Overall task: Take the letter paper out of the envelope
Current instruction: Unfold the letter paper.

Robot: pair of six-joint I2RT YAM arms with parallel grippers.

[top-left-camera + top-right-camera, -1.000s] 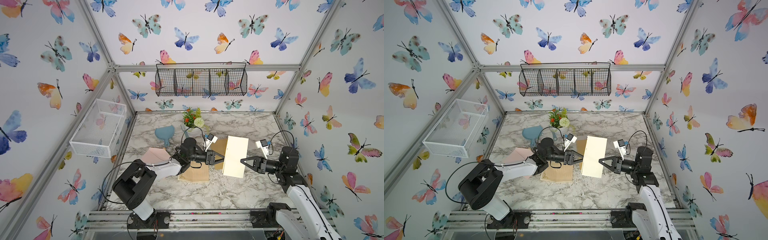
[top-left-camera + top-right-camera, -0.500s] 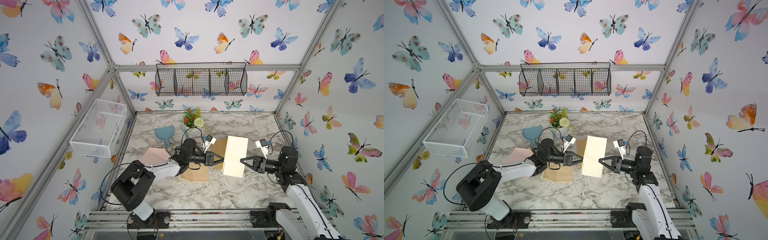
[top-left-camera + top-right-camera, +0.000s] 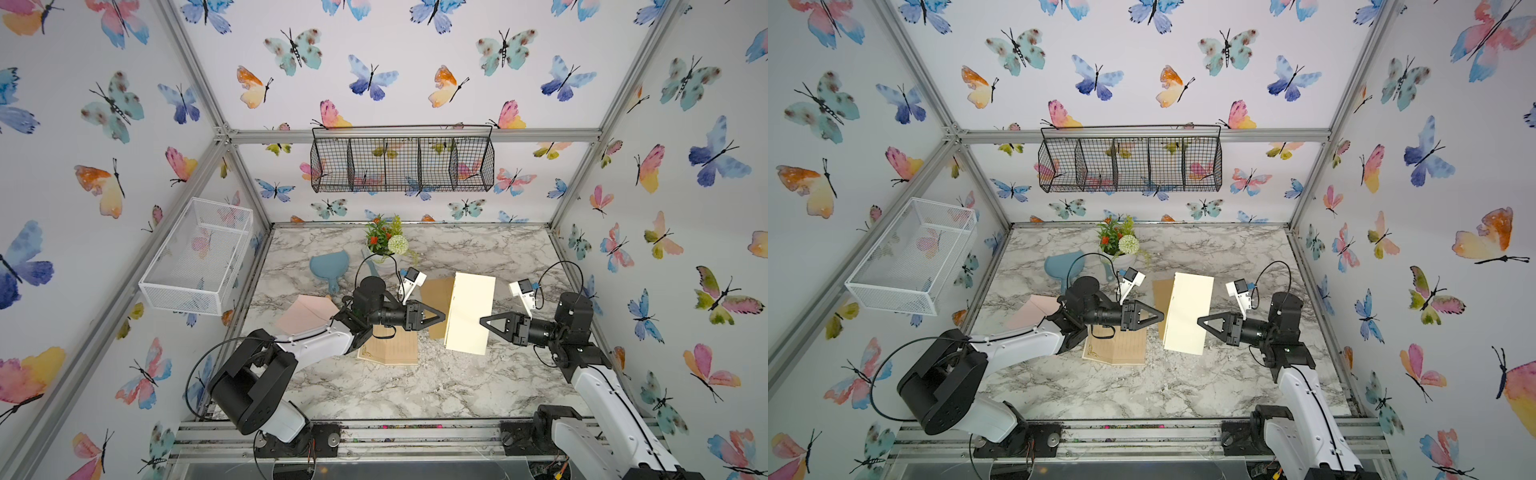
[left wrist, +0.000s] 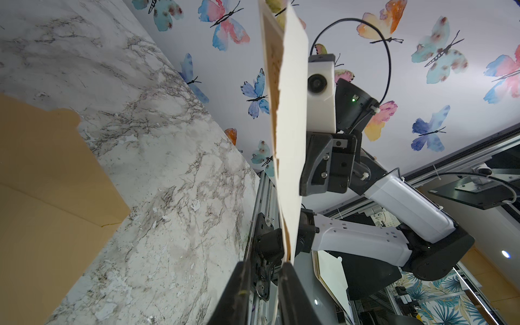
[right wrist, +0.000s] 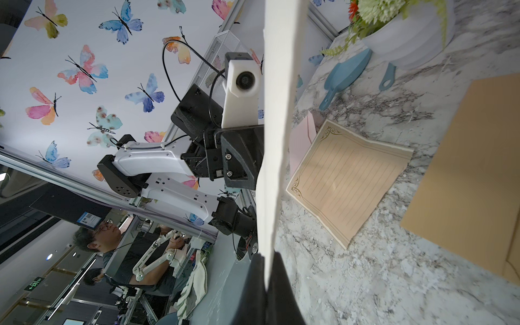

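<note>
the right pincer (image 3: 484,322) is clamped on one edge of the cream envelope (image 3: 469,316), holding it upright above the tabletop (image 3: 415,386). the letter paper (image 4: 271,70) sits inside, only its ragged edge showing toward the left pincer (image 4: 266,264), whose jaws stand slightly apart at that edge. we worry they may pinch the envelope and paper together, so a pull drags both or tears them.

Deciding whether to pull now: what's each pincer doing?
Left pincer: slightly open at the edge of the cream envelope, not clamped.
Right pincer: closed on the cream envelope.
</note>
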